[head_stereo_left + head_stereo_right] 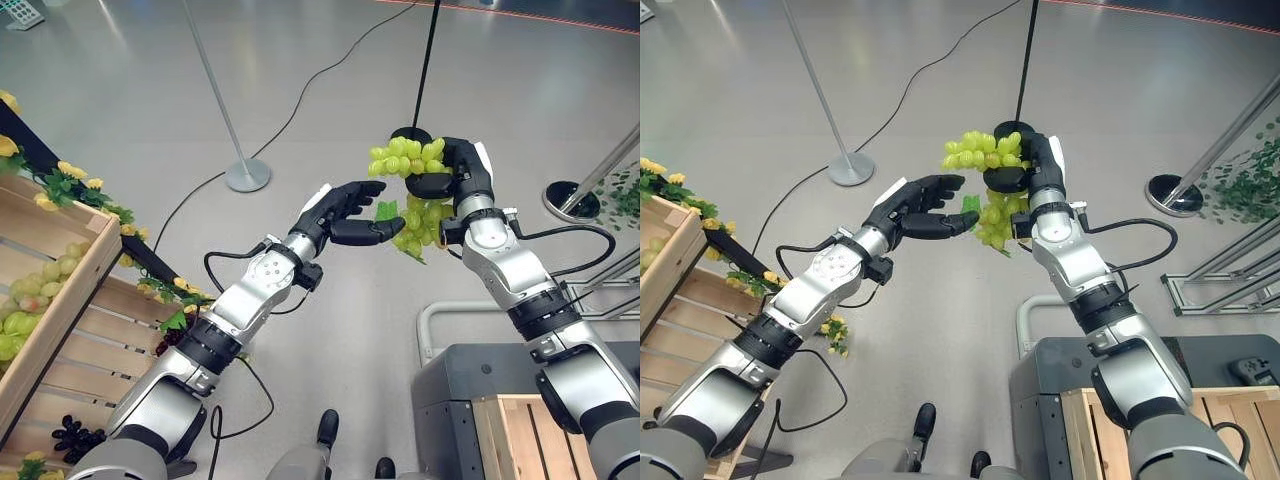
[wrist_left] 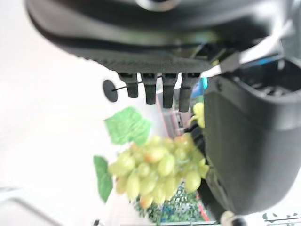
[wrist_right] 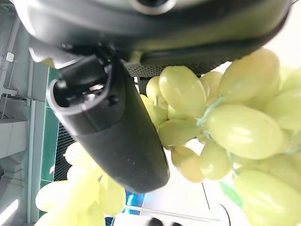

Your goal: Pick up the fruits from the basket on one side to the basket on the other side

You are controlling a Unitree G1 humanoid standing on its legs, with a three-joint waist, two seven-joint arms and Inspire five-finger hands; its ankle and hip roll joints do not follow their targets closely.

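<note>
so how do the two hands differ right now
The right hand is curled round a bunch of green grapes and holds it up; the left hand holds nothing. The left hand's fingers are relaxed and reach toward the bunch from beside it, with a gap between, while the right hand's thumb presses into the fruit. Both are dark hands on silver-grey arms, raised over the grey floor.

Bright, even overhead light; the grey floor [image 1: 330, 90] carries soft glare streaks. Both eye views are sharp. In the wrist views the green grapes [image 2: 157, 172] blur, and the background washes out white.
</note>
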